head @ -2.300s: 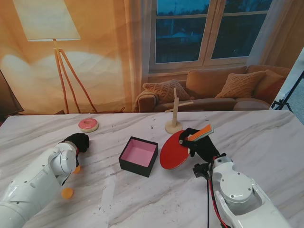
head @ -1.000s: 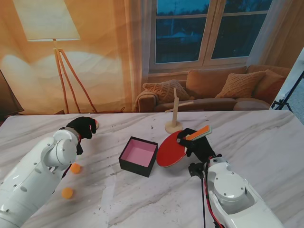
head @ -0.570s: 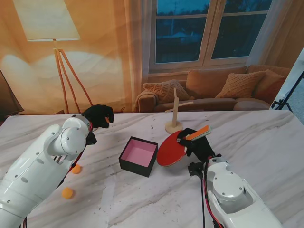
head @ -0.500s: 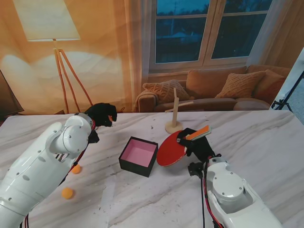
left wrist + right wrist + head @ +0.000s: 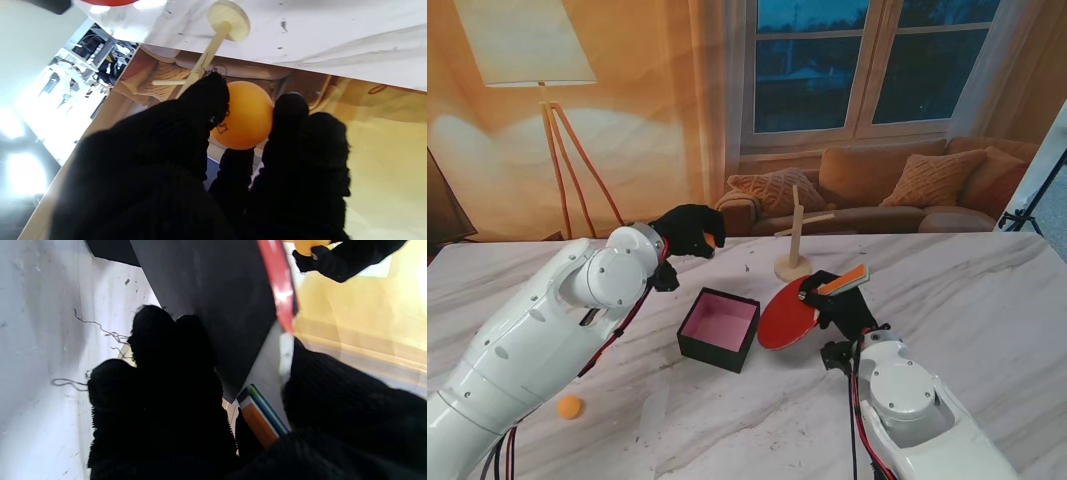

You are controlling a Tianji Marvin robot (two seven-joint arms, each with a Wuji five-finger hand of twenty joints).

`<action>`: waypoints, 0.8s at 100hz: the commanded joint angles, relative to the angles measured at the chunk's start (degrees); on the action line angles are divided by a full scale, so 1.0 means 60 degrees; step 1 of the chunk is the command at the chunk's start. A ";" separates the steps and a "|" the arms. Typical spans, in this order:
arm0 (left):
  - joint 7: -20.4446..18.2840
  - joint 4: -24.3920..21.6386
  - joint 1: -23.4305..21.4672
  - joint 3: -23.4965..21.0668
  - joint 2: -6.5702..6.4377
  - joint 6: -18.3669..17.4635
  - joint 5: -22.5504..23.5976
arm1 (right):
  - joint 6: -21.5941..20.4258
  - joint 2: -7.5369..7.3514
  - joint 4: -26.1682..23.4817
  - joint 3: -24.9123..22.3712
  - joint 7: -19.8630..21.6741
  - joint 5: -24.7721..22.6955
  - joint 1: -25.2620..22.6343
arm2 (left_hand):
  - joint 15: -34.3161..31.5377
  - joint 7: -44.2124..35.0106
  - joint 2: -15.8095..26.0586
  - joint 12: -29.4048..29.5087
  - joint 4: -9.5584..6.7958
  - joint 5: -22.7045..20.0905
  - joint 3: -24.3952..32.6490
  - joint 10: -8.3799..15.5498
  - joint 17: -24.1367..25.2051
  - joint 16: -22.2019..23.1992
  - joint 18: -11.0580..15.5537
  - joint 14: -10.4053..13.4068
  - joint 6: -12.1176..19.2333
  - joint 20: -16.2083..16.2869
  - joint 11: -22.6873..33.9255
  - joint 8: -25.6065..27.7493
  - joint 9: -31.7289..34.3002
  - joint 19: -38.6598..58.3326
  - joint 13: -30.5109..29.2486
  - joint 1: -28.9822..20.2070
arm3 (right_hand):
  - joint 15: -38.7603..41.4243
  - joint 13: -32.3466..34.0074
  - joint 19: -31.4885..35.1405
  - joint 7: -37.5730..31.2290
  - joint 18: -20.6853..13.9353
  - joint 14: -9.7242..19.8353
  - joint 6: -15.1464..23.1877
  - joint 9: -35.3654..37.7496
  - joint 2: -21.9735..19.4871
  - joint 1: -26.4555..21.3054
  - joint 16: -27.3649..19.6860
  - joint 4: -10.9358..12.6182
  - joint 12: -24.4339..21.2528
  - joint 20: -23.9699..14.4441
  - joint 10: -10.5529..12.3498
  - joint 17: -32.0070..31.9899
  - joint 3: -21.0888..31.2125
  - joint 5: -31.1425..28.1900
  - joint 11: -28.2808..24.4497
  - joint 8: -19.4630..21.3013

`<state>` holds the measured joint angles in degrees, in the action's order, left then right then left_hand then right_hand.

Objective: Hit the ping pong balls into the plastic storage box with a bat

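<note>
My left hand (image 5: 689, 229) in its black glove is raised over the table beyond the box, shut on an orange ping pong ball (image 5: 711, 239). In the left wrist view the ball (image 5: 245, 115) sits pinched between the fingertips (image 5: 208, 96). My right hand (image 5: 839, 303) is shut on the handle of the red bat (image 5: 789, 316), whose blade hangs tilted just right of the black box with a pink inside (image 5: 718, 328). The right wrist view shows the bat's black face (image 5: 217, 300) and red edge (image 5: 277, 283). Another orange ball (image 5: 569, 406) lies on the table near me at the left.
A wooden stand with a round base (image 5: 792, 265) rises behind the bat, also seen in the left wrist view as the stand (image 5: 213, 40). The white marble table (image 5: 987, 300) stretches to the right. My left arm (image 5: 537, 340) covers much of the left side.
My left hand has carried a ball up from the left of the table and swung it right, toward the box. The bat has barely moved. One ball and the pink ring are now hidden by my arm.
</note>
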<state>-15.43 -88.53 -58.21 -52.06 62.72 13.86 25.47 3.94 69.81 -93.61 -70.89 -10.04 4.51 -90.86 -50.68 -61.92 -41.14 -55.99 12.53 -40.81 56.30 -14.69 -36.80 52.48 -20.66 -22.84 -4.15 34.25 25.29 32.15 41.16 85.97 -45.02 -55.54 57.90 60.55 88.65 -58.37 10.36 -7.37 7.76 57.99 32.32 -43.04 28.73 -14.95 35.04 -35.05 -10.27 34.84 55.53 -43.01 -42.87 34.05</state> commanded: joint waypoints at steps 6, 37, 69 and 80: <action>-0.0117 -0.0187 0.0251 0.0211 0.0217 -0.0118 -0.0233 | 0.0169 0.0093 0.0190 0.0011 0.0017 0.0006 0.0097 | -0.0336 -0.0168 0.0458 -0.0766 -0.0247 -0.0096 0.0572 0.0022 -0.0108 0.0101 0.0987 -0.0585 -0.0156 0.0068 0.1274 0.0209 0.1141 0.0467 -0.0271 -0.1114 | -0.0111 -0.0323 0.0044 -0.0717 -0.0575 0.0801 0.0637 -0.0040 -0.0972 -0.1104 0.0163 0.0232 0.0266 -0.0178 0.1565 -0.0040 0.0763 -0.1716 -0.0309 0.0559; -0.0181 -0.0600 0.0445 0.0511 0.0329 0.0203 -0.1002 | 0.0377 0.0074 0.0227 -0.0055 0.0107 -0.0035 0.0127 | -0.0371 -0.0099 0.0519 -0.0799 -0.0249 -0.0043 0.0495 -0.0008 -0.0079 0.0121 0.0990 -0.0580 -0.0190 0.0085 0.1225 0.0254 0.1102 0.0499 -0.0230 -0.1112 | -0.0176 -0.0373 -0.0019 -0.0598 -0.0605 0.0866 0.0796 0.0165 -0.0852 -0.1082 0.0159 0.0222 0.0321 -0.0207 0.2084 -0.0083 0.0842 -0.1912 -0.0097 0.0730; -0.0195 -0.1081 0.0198 0.0463 0.0310 0.0311 -0.1108 | 0.0490 0.0073 0.0542 -0.0026 0.0204 -0.0076 0.0269 | -0.0370 0.0048 0.0589 -0.0757 -0.0248 0.0036 0.0386 -0.0100 -0.0082 0.0074 0.1018 -0.0596 -0.0227 0.0090 0.1111 0.0224 0.1036 0.0504 -0.0181 -0.1057 | -0.0315 -0.0458 -0.0151 -0.0520 -0.0602 0.0926 0.0888 0.0344 -0.0755 -0.1075 0.0136 0.0223 0.0294 -0.0199 0.2282 -0.0199 0.1001 -0.2128 0.0191 0.0940; -0.0204 -0.1197 0.0131 0.0459 0.0312 0.0348 -0.1232 | 0.0486 0.0097 0.0716 0.0005 0.0176 -0.0029 0.0347 | -0.0373 0.0118 0.0643 -0.0737 -0.0255 0.0057 0.0324 -0.0128 -0.0103 0.0032 0.1032 -0.0596 -0.0251 0.0083 0.1068 0.0191 0.1010 0.0493 -0.0151 -0.1044 | -0.0432 -0.0531 -0.0225 -0.0520 -0.0626 0.0978 0.0899 0.0367 -0.0752 -0.1080 0.0100 0.0220 0.0302 -0.0187 0.2341 -0.0261 0.1059 -0.2171 0.0260 0.1035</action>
<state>-15.83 -94.84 -57.10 -49.27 64.28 15.78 18.72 6.43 70.12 -90.04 -70.99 -9.59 4.05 -89.04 -51.06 -61.23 -40.62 -56.05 12.53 -40.78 55.58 -14.86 -36.77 52.48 -20.66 -22.85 -4.15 34.25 25.22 32.65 41.17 86.21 -44.99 -55.55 57.39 60.00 87.84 -55.63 9.52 -6.73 8.68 58.39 33.14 -43.04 29.29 -15.14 36.00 -35.12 -9.11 34.00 55.52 -44.49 -42.09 36.69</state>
